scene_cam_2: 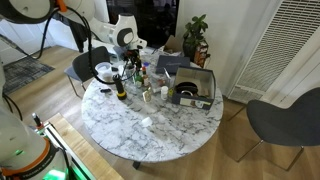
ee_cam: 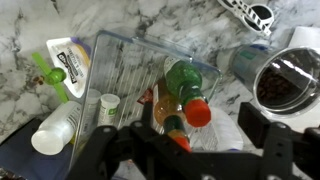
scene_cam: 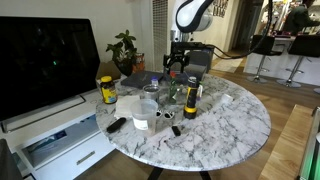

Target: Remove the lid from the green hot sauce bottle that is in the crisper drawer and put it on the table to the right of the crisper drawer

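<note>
White arm (scene_cam: 190,14) with black joints; black claw (scene_cam: 176,62)

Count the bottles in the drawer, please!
At least 3 in the wrist view: a green one with a red cap, an orange one left of that, a small white one. The gripper may hide others.

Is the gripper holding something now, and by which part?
Nothing is held. The black gripper hangs open over the translucent grey plastic crisper drawer, jaws apart above the green bottle.

Wood floor (scene_cam_2: 236,162), grey chair (scene_cam_2: 286,120), potted plant (scene_cam: 124,46) (leafy).
</note>
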